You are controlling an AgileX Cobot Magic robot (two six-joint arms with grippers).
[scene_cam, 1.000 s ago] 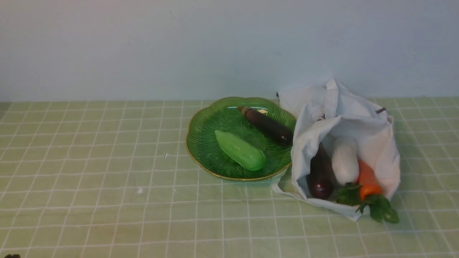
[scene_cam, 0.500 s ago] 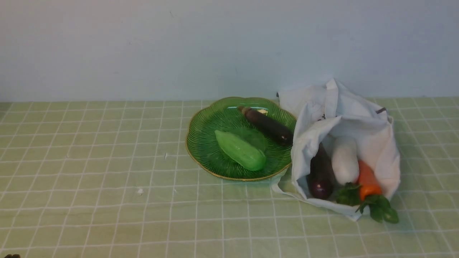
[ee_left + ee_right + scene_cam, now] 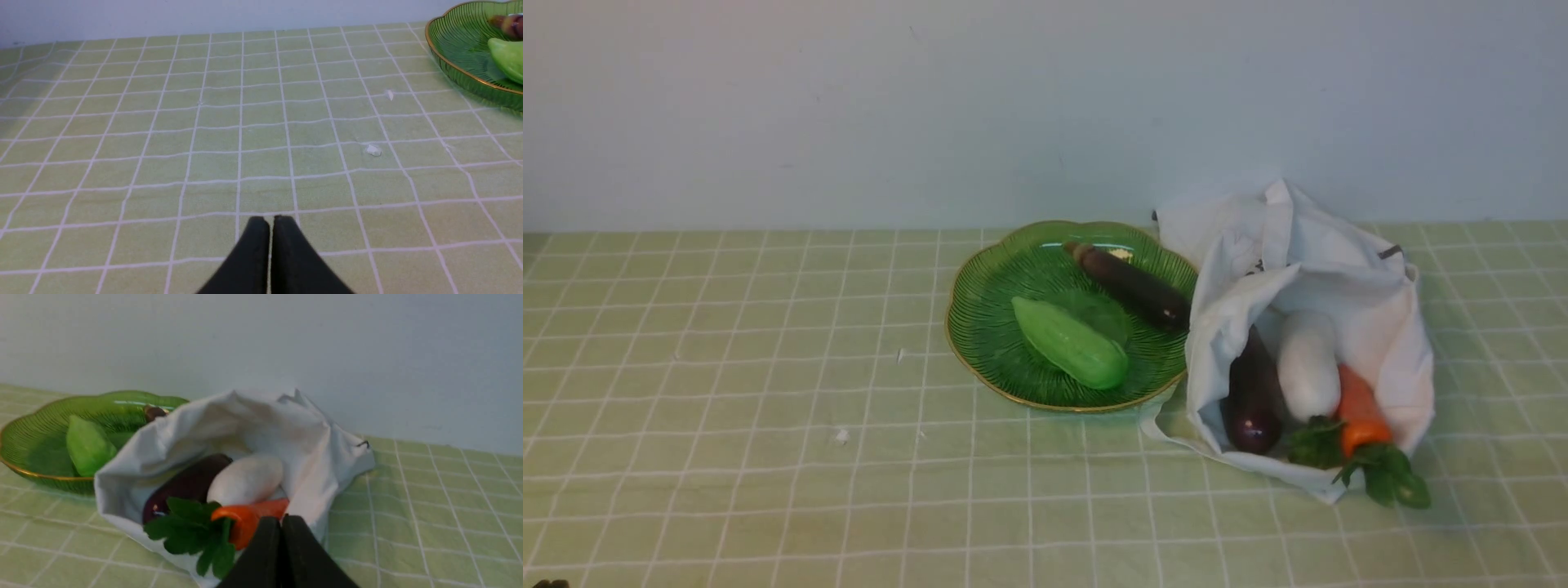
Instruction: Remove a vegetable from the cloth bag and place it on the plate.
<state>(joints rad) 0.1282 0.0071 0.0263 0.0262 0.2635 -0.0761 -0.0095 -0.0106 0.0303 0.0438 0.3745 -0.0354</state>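
Note:
The long slim dark eggplant (image 3: 1131,284) lies on the green glass plate (image 3: 988,327) beside a light green cucumber (image 3: 1070,343). The white cloth bag (image 3: 1339,278) lies open to the plate's right, holding a plump purple eggplant (image 3: 1252,396), a white vegetable (image 3: 1308,363) and a carrot with leaves (image 3: 1360,416). My left gripper (image 3: 269,220) is shut and empty over bare cloth, far from the plate (image 3: 457,49). My right gripper (image 3: 281,519) is shut and empty, just in front of the bag's mouth (image 3: 261,428). Only the tip of my left gripper shows in the front view, at the bottom left corner.
A pale green checked cloth (image 3: 768,408) covers the table. A plain wall (image 3: 931,106) stands close behind the plate and bag. Small white crumbs (image 3: 841,436) lie left of the plate.

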